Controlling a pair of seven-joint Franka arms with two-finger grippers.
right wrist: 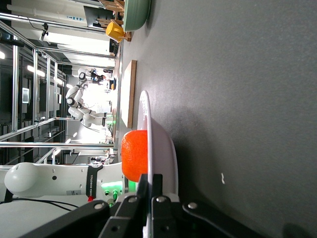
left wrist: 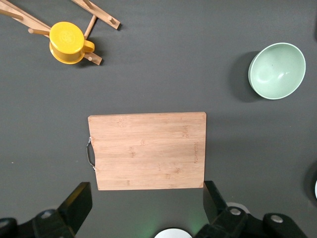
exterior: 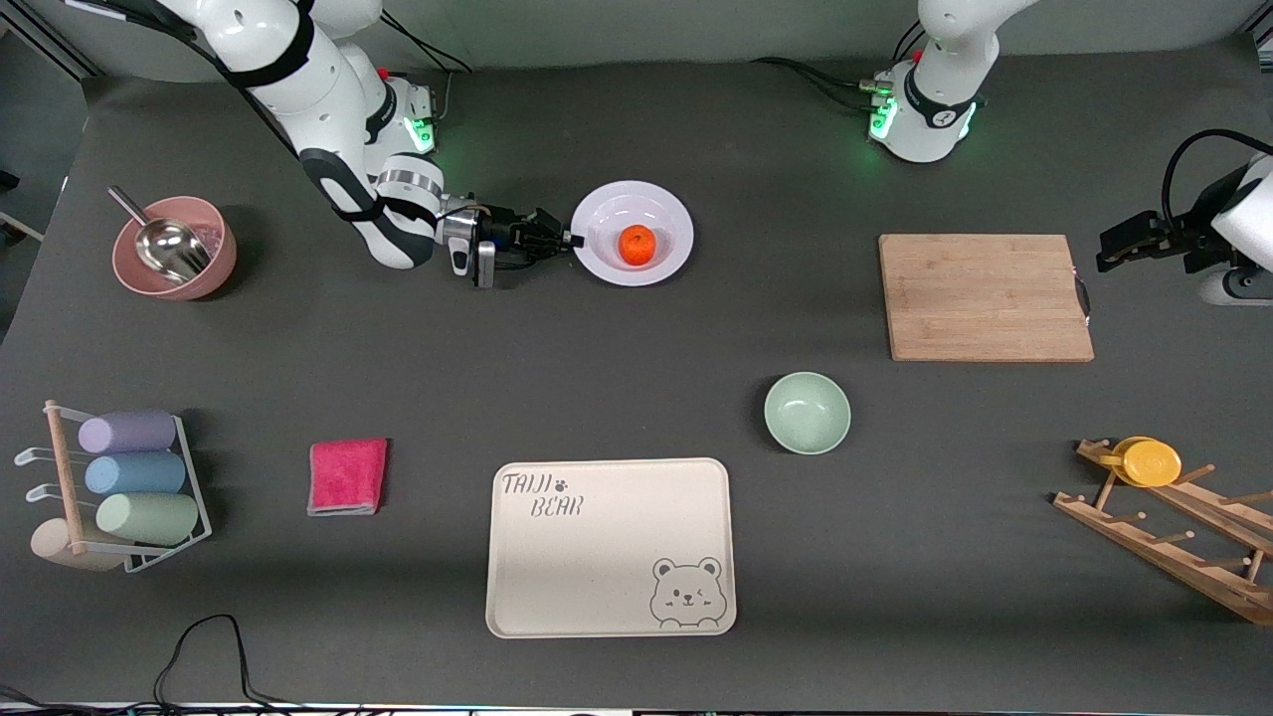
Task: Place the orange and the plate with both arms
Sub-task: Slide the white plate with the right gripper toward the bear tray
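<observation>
Your right gripper (exterior: 569, 240) is clamped on the rim of the plate (exterior: 664, 267), at the edge toward the right arm's end of the table; in the right wrist view its fingers (right wrist: 156, 191) pinch that thin rim (right wrist: 168, 148) between them. The orange (exterior: 637, 245) sits in the plate's well, near its middle, and the plate rests on the dark table (exterior: 597, 358), farther from the front camera than the mint-green bowl (exterior: 807, 412) and the cream bear tray (exterior: 609, 546).

Your left gripper (left wrist: 143, 210) hangs with fingers spread wide and nothing between them, over the table at the left arm's end, just beside the wooden cutting board (exterior: 985, 296). Your left wrist view looks down on that board (left wrist: 147, 150), with the green bowl (left wrist: 276, 71) and a yellow cup (left wrist: 69, 41) on a wooden peg rack (exterior: 1174, 527) farther out.
</observation>
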